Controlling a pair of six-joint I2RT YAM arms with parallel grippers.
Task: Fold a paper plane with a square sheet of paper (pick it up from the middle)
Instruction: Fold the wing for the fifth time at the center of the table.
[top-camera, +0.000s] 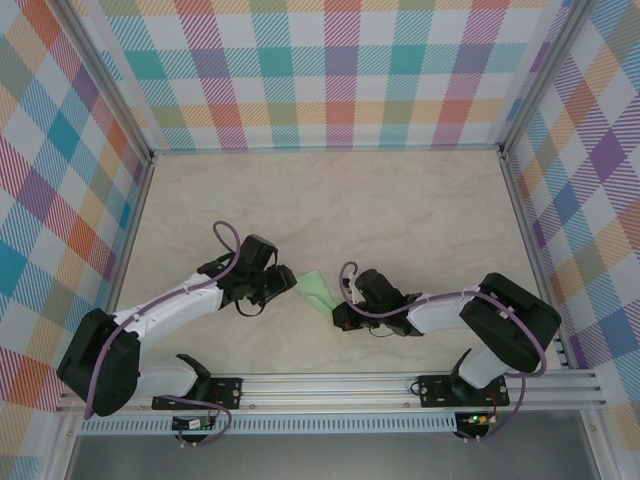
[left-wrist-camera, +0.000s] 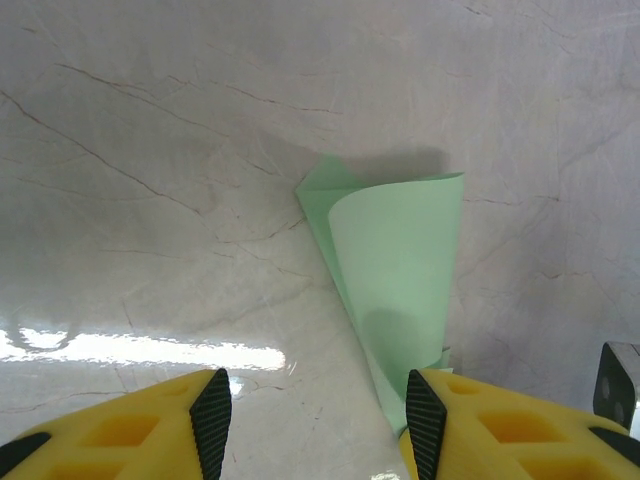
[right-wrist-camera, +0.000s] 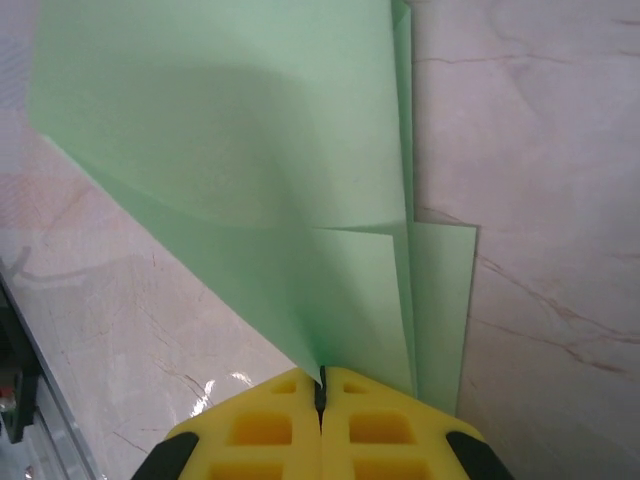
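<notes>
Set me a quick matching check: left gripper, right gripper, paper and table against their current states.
Things:
1 left gripper
2 right gripper
3 paper
4 table

States:
A pale, marbled, flat
B fingers shut on a green edge
C part folded, one flap curling up
D fingers apart, holding nothing

Pairs: 1-D; 2-B; 3-C; 4-A

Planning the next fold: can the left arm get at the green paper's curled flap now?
Probably yes: the left gripper is open, the paper lies just ahead on bare table, and the right gripper pinches only its narrow tip.
</notes>
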